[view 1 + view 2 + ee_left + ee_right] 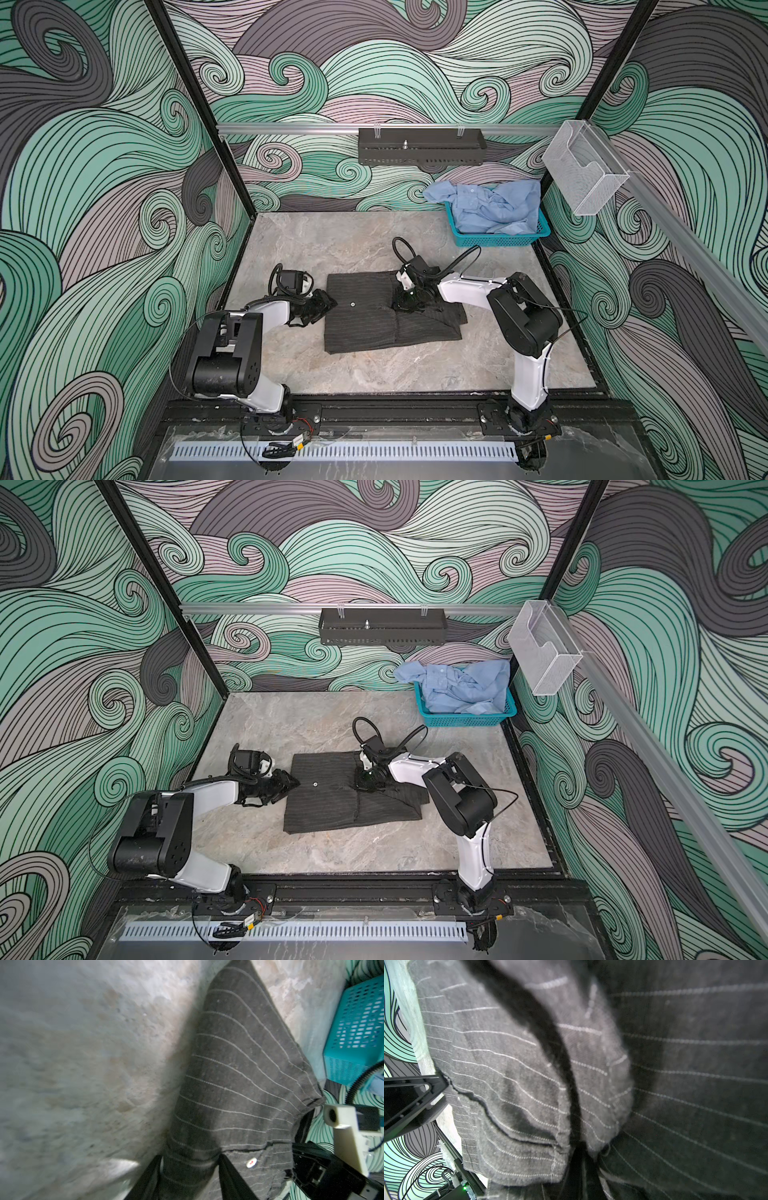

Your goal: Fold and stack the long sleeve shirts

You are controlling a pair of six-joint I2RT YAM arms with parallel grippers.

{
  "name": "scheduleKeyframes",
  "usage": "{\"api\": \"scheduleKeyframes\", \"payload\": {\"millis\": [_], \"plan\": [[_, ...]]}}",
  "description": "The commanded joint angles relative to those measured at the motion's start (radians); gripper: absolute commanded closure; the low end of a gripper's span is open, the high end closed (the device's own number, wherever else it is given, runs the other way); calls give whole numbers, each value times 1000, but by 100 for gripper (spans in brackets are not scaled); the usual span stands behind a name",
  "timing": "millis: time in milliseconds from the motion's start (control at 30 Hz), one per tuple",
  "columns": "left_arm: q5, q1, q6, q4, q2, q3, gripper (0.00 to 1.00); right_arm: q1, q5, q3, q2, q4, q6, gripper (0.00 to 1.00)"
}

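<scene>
Much bare table (332, 245) around charcoal shirt (361, 328); left gripper (329, 304) at its edge.

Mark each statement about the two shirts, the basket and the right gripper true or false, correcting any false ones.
1. The light blue shirt lies crumpled in the teal basket. True.
2. The dark pinstriped shirt is in the basket too. False: it lies on the table.
3. The right gripper is shut on the dark pinstriped shirt. True.
4. The teal basket stands at the table's near left corner. False: it stands at the far right corner.
</scene>
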Motion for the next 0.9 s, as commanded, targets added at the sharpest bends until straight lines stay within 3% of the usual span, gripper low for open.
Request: {"api": "scheduleKeyframes", "payload": {"millis": [0,267,367,500,667,867], "plan": [[26,-14,-37,20,77,-87,55,-12,77,-38,67,-101,-17,94],[47,-44,-34,-6,64,-78,66,-12,59,-35,73,-99,-12,94],[39,-53,-17,-69,10,-55,77,-7,51,-34,71,-98,-5,94],[-9,-70,30,-232,-129,18,100,8,45,-29,71,-87,21,94],[-29,-115,100,-441,-230,140,100,45,54,-34,68,-42,109,94],[-58,-250,18,-476,-244,228,100,94,71,-27,86,-10,173,96]]}}
